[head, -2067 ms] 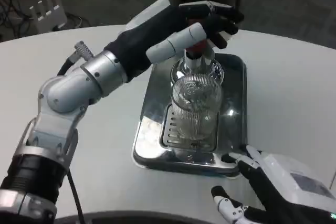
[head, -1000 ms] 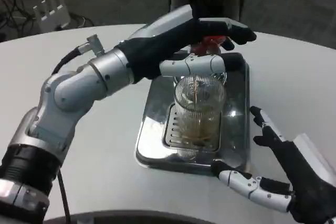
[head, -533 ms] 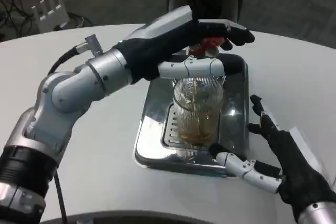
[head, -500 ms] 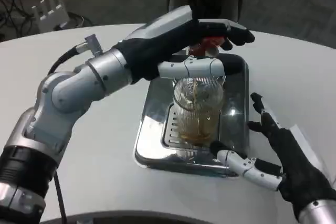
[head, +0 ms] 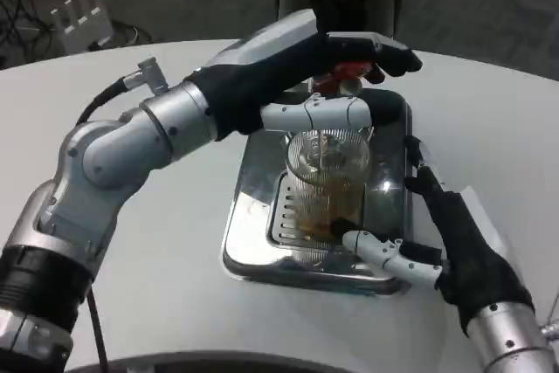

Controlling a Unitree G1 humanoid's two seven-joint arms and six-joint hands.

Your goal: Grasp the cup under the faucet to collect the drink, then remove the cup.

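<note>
1. The cup [head: 327, 183], a ribbed clear glass, stands upright on the slotted grate of the steel drip tray [head: 253, 194], directly below the faucet [head: 336, 86]. A thin stream falls into it and amber drink fills the lower part.

2. The left hand [head: 306, 67] lies over the faucet's red lever with its fingers extended across the top; one white finger [head: 306, 115] runs crosswise just above the cup's rim. It presses on the lever rather than closing around anything (whether that finger touches the rim I cannot tell).

3. The right hand [head: 437, 238] sits at the tray's right front corner, wide and holding nothing. One finger points toward the base of the cup, the others stand up beside the tray's right edge. It is near the glass but apart from it.

4. Judgement: collection is under way; the grasp and removal are not yet done.

5. Risks from here:
   - The right hand's low finger could push the cup's foot along the grate and out from under the stream, so drink would land on the tray.
   - A grip taken low on a tall, part-filled glass may let it tilt and slop on lifting.
   - Lifting before the left hand clears could knock the rim against that crosswise finger.
   - Holding the lever down too long would overfill the cup.
</note>
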